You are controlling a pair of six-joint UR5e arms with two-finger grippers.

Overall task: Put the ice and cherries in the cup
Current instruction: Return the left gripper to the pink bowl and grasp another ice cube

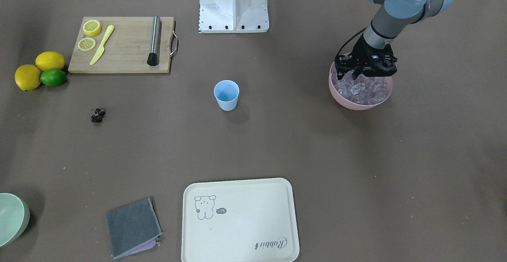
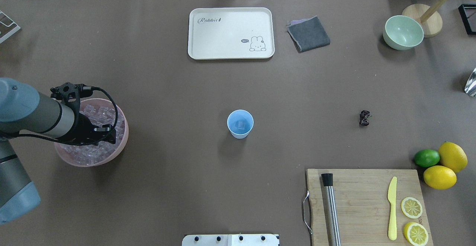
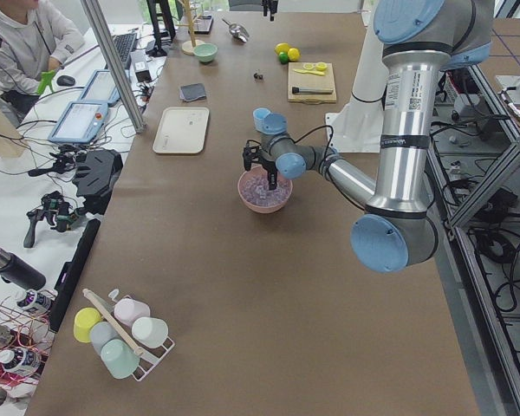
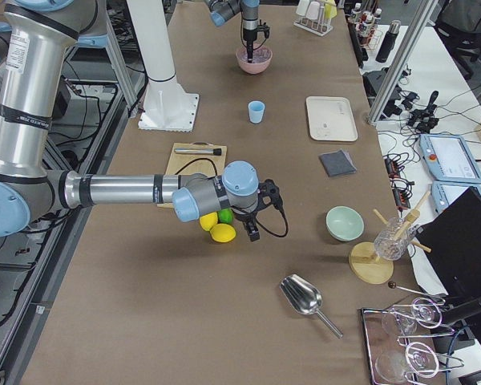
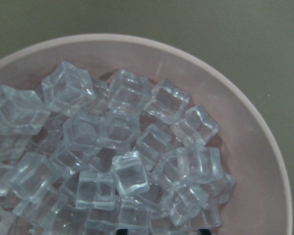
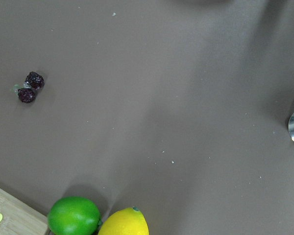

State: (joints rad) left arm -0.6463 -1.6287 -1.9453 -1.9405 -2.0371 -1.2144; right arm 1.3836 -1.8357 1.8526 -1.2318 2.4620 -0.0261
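Left gripper (image 1: 357, 74), spread empty over right-of-frame clear glassy ice cubes (image 1: 361, 90), may eject a slippery cube if closed off-centre.

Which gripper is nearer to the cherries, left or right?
Right. The right gripper hovers close by, with the cherries in its wrist view; the left gripper is at the pink bowl, beyond the cup.

Robotics lab, bench setup. A brown-covered table (image 3: 199, 286) carries a white arm pedestal (image 1: 233, 4), bolt heads along its foot, to the right of the left gripper (image 1: 357, 73) and back toward the robot. Across the table from that gripper stand an aluminium frame post (image 3: 113, 61), a teach pendant (image 3: 78, 121), loose cables (image 3: 59, 159) and a seated operator (image 3: 22, 39) by a keyboard (image 3: 121, 45). Behind the gripper, on the robot's side, there is more extrusion framing (image 3: 494, 182).
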